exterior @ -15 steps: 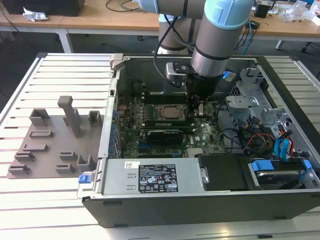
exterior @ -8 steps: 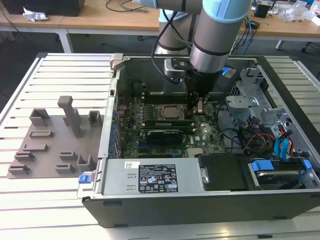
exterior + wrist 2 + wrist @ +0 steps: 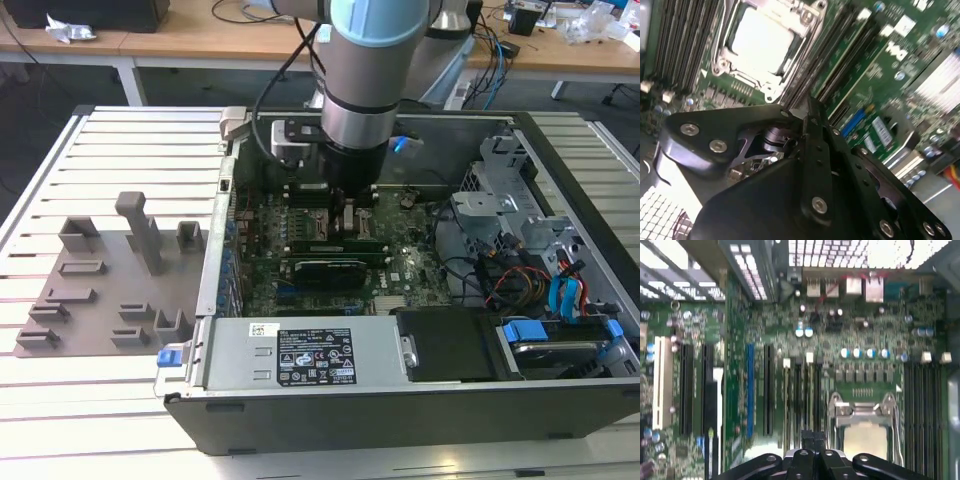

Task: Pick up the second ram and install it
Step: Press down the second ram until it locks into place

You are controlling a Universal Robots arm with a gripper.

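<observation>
Ram stick (image 3: 312,243), green and slim, appears to lie edge-up in a slot just beside the CPU socket (image 3: 864,432) on the motherboard (image 3: 400,275) of an open computer case (image 3: 400,410) resting on a slatted desk (image 3: 120,150); whether it is fully seated cannot be told. The gripper (image 3: 808,108) hangs low inside the case, directly over the slots, its fingers (image 3: 812,131) pressed together with nothing visible between them, the tips at or just above the slot row in both wrist views. A grey tray (image 3: 100,285) of holder blocks sits on the desk at the exterior view's left, well apart from the arm. The stick is judged light, stiff and thin, yet fragile: its chips and contact edge are best left untouched, so it should be held by the long top edge or short ends, kept upright and pushed evenly, since a tilted push could bend it or jam the latches
</observation>
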